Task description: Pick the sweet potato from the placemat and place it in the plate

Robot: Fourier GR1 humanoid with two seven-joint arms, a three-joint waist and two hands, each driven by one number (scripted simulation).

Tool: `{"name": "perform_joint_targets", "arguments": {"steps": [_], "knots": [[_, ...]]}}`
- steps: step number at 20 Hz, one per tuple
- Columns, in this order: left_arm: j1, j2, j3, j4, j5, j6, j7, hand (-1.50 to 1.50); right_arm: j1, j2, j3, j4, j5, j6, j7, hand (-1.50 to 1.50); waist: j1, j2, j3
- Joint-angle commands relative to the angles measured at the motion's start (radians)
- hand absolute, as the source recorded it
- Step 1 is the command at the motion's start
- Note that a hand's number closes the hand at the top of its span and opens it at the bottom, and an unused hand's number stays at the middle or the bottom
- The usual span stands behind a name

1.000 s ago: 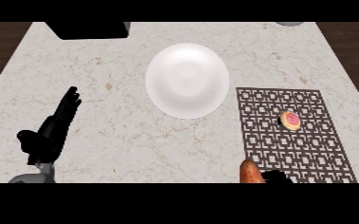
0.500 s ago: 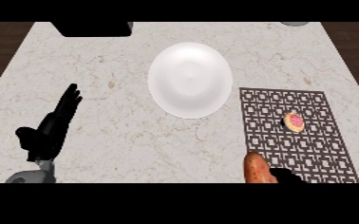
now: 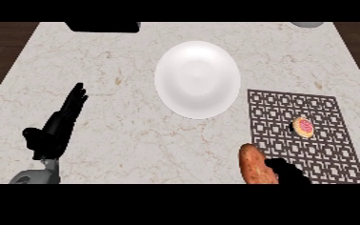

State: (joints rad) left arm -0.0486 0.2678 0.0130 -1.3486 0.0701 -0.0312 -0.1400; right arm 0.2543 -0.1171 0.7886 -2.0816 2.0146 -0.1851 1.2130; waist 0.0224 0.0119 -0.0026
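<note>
Currently, entries referenced to the plate [image 3: 197, 78] as landmark.
Plate: white, round, bare; sits mid-desk [image 3: 126, 124], nothing on it.
Placemat [image 3: 309, 109]: dark lattice, just right of plate and nearer the robot; near corner close to plate rim, apparently not touching.
Sweet potato [image 3: 256, 165]: orange-brown, elongated; below and right of plate, at placemat's near-left edge, long axis roughly toward plate; lower end cut off at the view's lower edge.
Right hand [image 3: 287, 171]: black, at sweet potato's right flank, low in view; mostly out of frame. Fingers: appear wrapped round the tuber's lower part, but contact partly hidden; read as grasping, not certain. Lifted or resting: cannot tell.
Left hand [image 3: 60, 126]: far left of plate, fingers straight and released, pointing up-view; resting, holds nothing.
Small round item [image 3: 304, 127]: pink and tan, on placemat, right of plate; not part of task.
Handling estimate: stiff, dense for its size, moderately heavy; skin dry and rough, low slip risk; tapered ends, so likely to pivot if taken at a tip.
Grasp advice: take across thick middle, fingers one flank, thumb opposite.
Placement note: plate shallow and smooth; rolling possible, so lower onto centre, long side down.
</note>
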Motion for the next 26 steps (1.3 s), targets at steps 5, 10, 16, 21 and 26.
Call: {"name": "perform_joint_targets", "arguments": {"steps": [5,10,16,21,26], "knots": [[-0.061,-0.002,-0.006,0.027,-0.009,-0.004,0.016,0.00,-0.242,0.113,-0.086,0.081,-0.201,0.062,0.214,1.50,0.027,0.015,0.002],[-0.072,-0.017,-0.029,0.012,-0.019,-0.002,0.035,0.00,-0.473,0.115,-0.237,0.220,-0.322,0.069,0.224,1.50,0.052,0.013,0.002],[-0.093,-0.025,-0.030,0.032,-0.015,-0.011,0.023,0.00,-0.663,0.116,-0.391,0.489,-0.451,-0.033,0.224,1.50,0.065,0.017,0.004],[-0.093,-0.042,-0.042,0.022,-0.029,0.010,0.035,0.00,-0.754,0.117,-0.530,0.554,-0.467,-0.153,0.243,-1.50,0.070,0.016,0.006],[-0.098,-0.020,-0.028,0.028,-0.014,-0.019,0.028,0.00,-0.815,0.117,-0.598,0.662,-0.545,-0.224,0.268,-1.50,0.082,0.013,0.006]]}}
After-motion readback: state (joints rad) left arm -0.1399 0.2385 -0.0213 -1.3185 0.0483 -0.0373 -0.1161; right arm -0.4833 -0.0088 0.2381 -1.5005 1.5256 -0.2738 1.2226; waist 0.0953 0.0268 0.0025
